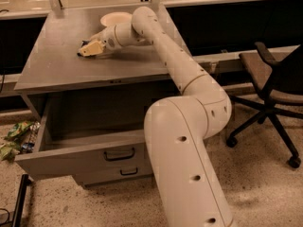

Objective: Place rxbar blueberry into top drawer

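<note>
gripper (pixel 86 50) sits low over the cabinet top (pixel 52 70), left of centre, pointing left and slightly toward the front edge; arm (pixel 184 74) reaches in across the top from the right; bar (pixel 83 45) shows only as a small dark sliver right at the gripper's tip, on its far side; touching the gripper or just beside it, can't tell which; can't tell whether the gripper is apart, together or clamped on the bar; can't tell either whether the bar rests on the top or is lifted off it; bar is over the cabinet top, not in the drawer; bowl (pixel 115 19) stands behind the gripper near the back edge, close to the wrist, apart from the bar; top drawer (pixel 71 160) is pulled well out below the front edge of the top; dark loop handle (pixel 119 154) on its front; lower drawer (pixel 97 176) is shut beneath it, with a smaller handle; the arm's big lower link hides the right part of both drawers; gripper and bar are above and behind the drawer opening, well back from it; chair (pixel 272 79) to the right; green litter (pixel 14 138) on the floor left of the drawer
</note>
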`<state>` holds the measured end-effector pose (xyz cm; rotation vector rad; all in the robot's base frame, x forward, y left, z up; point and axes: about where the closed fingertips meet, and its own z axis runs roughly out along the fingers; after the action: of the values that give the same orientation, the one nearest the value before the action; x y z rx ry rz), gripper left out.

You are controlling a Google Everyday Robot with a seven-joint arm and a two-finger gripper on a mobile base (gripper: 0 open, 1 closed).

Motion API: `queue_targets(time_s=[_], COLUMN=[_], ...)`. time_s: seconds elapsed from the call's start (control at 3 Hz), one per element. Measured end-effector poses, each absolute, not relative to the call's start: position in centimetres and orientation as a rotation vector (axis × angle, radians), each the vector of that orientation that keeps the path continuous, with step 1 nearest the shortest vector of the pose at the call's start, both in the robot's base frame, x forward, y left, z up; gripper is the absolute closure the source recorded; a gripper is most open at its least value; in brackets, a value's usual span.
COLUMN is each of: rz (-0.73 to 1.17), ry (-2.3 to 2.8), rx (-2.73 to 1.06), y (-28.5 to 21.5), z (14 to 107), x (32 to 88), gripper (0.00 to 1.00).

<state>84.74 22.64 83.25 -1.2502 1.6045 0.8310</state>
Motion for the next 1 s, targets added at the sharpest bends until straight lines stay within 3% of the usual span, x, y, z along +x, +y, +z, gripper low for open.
queue_targets(time_s=[0.33, 1.0], rz=[0.856, 0.923], ry=[1.551, 1.518], rx=[-1.293, -1.322], y=[22.3, 20.1], z=[84.9, 87.7], x=[83.1, 76.9], gripper=[1.0, 1.0])
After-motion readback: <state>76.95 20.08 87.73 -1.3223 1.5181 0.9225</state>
